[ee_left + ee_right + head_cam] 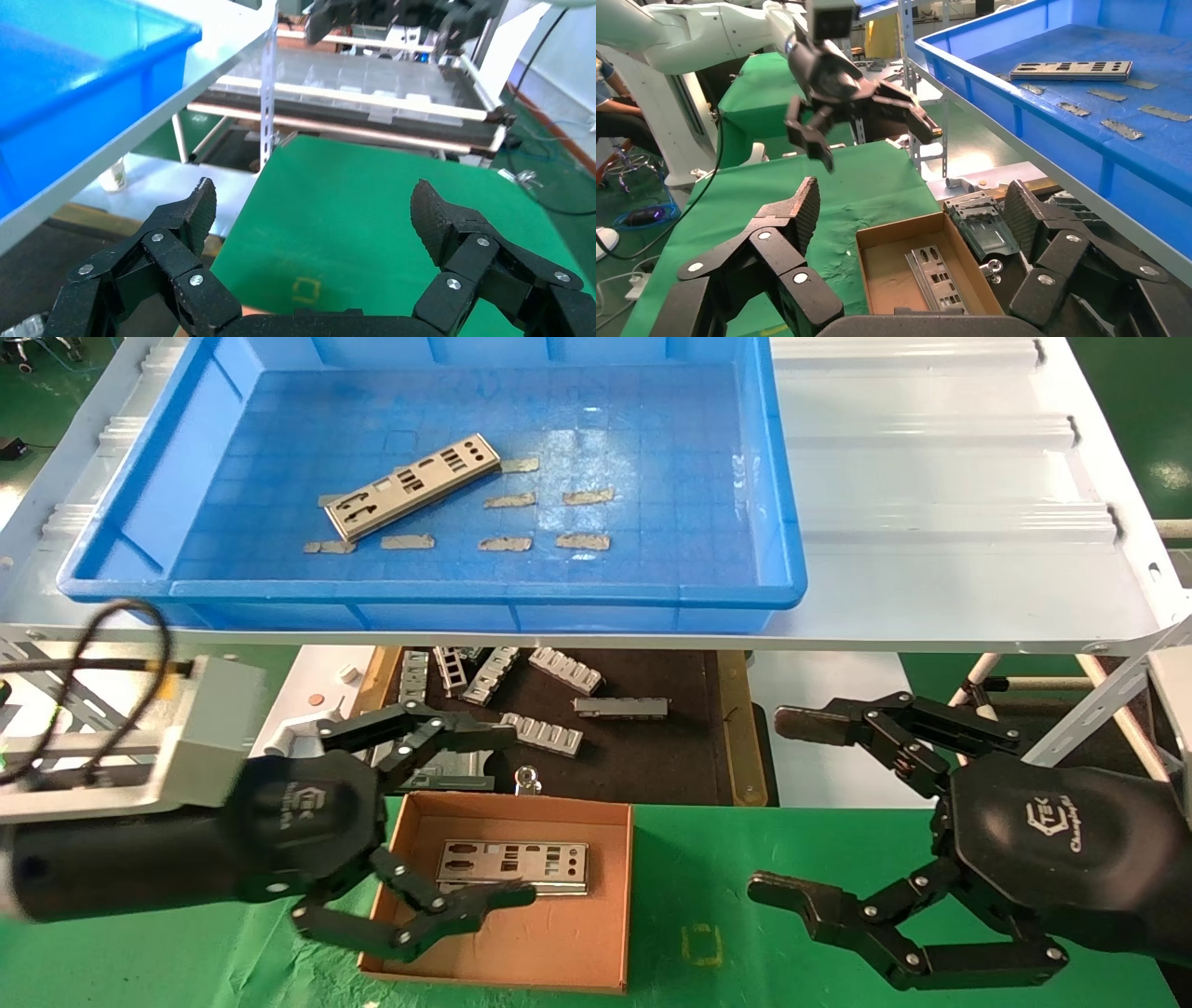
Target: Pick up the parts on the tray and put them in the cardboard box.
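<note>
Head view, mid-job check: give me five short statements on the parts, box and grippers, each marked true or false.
1. One part lies in the tray. True.
2. The box is empty. False: a part lies flat inside it.
3. The left gripper is shut on a part. False: it is open and holds nothing, above the box.
4. The right gripper is open over the green mat. True.
5. The tape scraps lie in the box. False: they lie on the tray floor near the part.
</note>
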Robot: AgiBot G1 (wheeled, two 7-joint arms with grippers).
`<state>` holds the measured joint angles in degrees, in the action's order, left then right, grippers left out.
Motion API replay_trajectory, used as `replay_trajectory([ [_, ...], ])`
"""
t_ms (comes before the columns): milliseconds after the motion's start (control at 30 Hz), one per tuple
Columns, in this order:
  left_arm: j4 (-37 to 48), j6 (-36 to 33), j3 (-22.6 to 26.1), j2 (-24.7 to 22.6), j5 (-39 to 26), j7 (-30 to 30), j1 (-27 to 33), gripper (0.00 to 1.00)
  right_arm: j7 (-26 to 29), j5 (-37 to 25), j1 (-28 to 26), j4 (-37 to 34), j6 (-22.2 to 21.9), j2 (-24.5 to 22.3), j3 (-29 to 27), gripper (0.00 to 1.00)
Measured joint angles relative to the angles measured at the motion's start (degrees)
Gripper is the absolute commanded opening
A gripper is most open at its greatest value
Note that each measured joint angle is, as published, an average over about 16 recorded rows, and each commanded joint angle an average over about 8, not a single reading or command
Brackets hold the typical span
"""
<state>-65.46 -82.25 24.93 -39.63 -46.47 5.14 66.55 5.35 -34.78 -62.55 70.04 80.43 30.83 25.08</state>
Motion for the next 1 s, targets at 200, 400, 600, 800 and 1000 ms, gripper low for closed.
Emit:
replay_trajectory([
  [200,-3.91,-1.66,-4.29,2.22,2.22,2.7,-2.4,1.0,0.0,0.0,0.0,0.0,0.0,0.0,0.0,1.0],
  [400,-7.16,-3.06,-7.85,4.07,4.1,4.86,-4.4,1.0,0.0,0.01,0.01,-0.01,0.0,0.0,0.0,1.0],
  [600,-8.75,-3.77,-9.6,4.99,5.06,5.88,-5.4,1.0,0.0,0.01,0.01,-0.01,-0.01,0.0,0.0,1.0],
  [800,-8.91,-3.85,-9.79,5.09,5.19,5.95,-5.51,1.0,0.0,0.01,0.02,-0.02,-0.01,-0.01,-0.01,1.0],
  [1000,-8.53,-3.68,-9.39,4.87,4.94,5.77,-5.29,1.0,0.0,0.0,0.02,-0.02,-0.01,-0.01,-0.01,1.0],
])
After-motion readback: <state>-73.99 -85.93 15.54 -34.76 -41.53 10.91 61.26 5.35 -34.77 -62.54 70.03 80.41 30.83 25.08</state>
